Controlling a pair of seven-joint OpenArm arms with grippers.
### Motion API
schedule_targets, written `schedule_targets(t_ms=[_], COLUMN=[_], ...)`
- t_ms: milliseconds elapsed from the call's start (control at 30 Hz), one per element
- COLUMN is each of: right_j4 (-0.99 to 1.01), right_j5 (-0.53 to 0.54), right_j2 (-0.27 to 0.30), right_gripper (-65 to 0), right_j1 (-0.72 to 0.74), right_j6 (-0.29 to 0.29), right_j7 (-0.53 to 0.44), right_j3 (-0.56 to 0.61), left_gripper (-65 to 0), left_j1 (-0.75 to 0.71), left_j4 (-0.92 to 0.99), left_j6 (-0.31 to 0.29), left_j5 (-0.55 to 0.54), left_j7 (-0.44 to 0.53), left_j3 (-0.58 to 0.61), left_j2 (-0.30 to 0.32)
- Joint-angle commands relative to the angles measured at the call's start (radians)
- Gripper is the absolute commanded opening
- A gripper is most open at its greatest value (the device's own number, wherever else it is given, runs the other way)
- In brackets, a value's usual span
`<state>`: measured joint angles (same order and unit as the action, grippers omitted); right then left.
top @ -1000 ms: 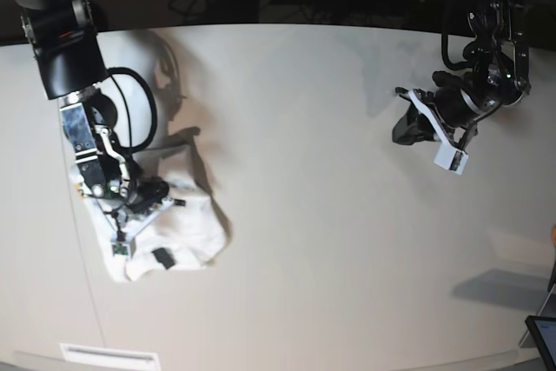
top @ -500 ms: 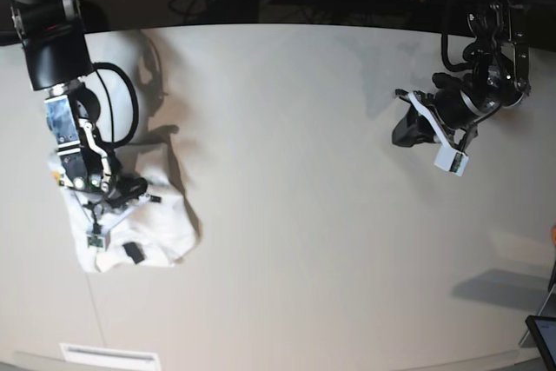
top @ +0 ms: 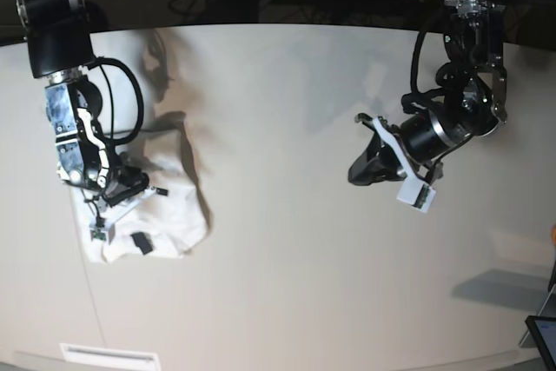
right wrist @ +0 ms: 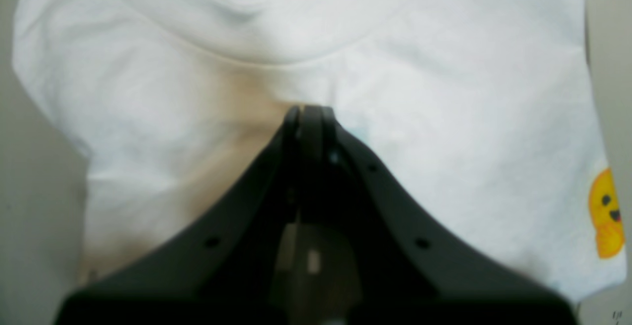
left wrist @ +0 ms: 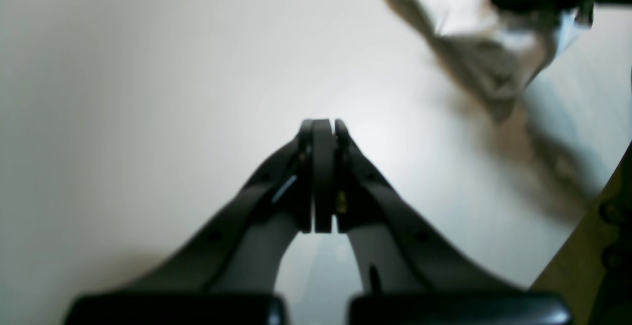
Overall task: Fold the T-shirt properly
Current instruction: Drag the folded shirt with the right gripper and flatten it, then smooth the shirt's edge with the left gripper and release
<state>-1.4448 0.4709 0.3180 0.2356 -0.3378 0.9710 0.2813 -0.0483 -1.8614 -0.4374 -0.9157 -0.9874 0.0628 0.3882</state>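
Right tool [right wrist: 310,117] on T-shirt [right wrist: 444,93]

T-shirt [right wrist: 444,93] seemingly soft cloth; table [top: 304,128] matt

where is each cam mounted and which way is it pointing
Left wrist: on the left arm, looking along its shut left gripper at bare table.
Right wrist: on the right arm, looking down its closed right gripper at the T-shirt.
Base: overhead, facing down at the table; both arms show.
Shared: the T-shirt appears in all three, blurred in the left wrist's corner.
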Motion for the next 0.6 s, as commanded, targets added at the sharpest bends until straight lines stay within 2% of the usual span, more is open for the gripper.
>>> schedule_targets(t_ms=[0, 133, 267, 400, 567], right_j4=[-0.043, -0.150, -0.268, -0.333, -0.363], right_j5=[-0.002, -0.004, -0.005, -0.005, -0.005], right_j2=[0.014, 0.046, 0.068, 0.105, 0.109], right_gripper=[-64.9, -64.9, -65.0, -65.0, -65.0], right_j1=[0.028, 0.025, -0.022, -0.092, -0.216], right_j6=[0.003, 0.001, -0.034, -0.040, -0.028], right_j7=[-0.013, 0.018, 0.038, 0.032, -0.036], right_j3=[-0.009, -0.047, -0.144, -0.230, -0.342], left_gripper=[-65.0, -65.0, -65.0, -65.0, -65.0], left_j1=[0.029, 0.103, 0.132, 0.127, 0.138], left_j4=[-0.020, -0.053, -0.120, -0.108, 0.018], left_j6=[-0.004, -0.004, -0.004, -0.004, -0.004], left_j5=[-0.015, 0.000, 0.126, 0.257, 0.422], left_j7=[0.022, 0.025, 0.046, 0.215, 0.338], left_j3=[0.015, 0.125, 0.234, 0.383, 0.510], left_j2=[-0.004, -0.073, -0.146, -0.225, -0.332])
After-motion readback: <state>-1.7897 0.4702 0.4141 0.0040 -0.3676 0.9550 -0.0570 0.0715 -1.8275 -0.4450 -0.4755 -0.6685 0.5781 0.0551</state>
